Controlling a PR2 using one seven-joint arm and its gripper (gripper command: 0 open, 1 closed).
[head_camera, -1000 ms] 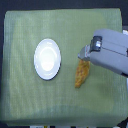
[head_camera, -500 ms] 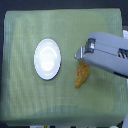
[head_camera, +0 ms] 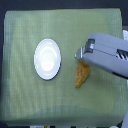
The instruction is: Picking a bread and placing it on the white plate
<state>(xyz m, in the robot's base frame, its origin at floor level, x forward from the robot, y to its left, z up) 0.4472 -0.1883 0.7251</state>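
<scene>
On the green table (head_camera: pixel 20 100), toward the exterior view's left, sits the empty plate (head_camera: pixel 47 59). Right of it, apart, lies the bread (head_camera: pixel 81 75), its upper end under the hand (head_camera: pixel 80 55). Whether the hand is spread or pinching, I cannot tell.

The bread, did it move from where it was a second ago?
No. The bread lies in the same spot on the green cloth, the same gap from the white plate. Only the claw shifted slightly.
</scene>
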